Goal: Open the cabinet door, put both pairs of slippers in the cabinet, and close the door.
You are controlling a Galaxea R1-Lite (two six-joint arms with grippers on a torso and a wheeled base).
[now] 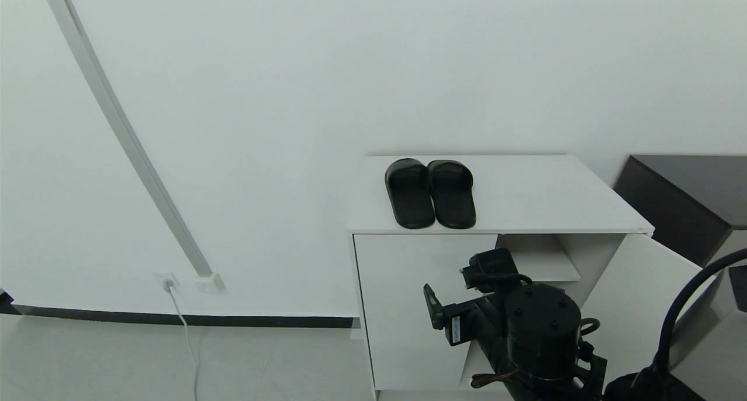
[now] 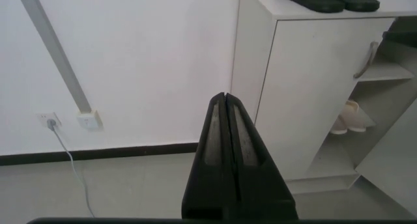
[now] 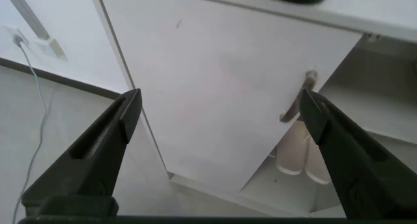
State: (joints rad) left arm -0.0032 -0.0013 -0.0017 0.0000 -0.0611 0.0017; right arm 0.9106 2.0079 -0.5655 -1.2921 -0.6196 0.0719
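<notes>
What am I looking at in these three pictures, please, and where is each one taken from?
This is a two-armed robot on wheels. The wide picture comes from a camera on its head. The other two come from cameras on its wrists, each looking along that arm's tool. The left tool is shut and holds nothing. The right tool is open, facing the handle of the closed door. A pair of black slippers lies on top of the white cabinet. Its other door stands open, and a pair of light slippers sits inside, low down.
</notes>
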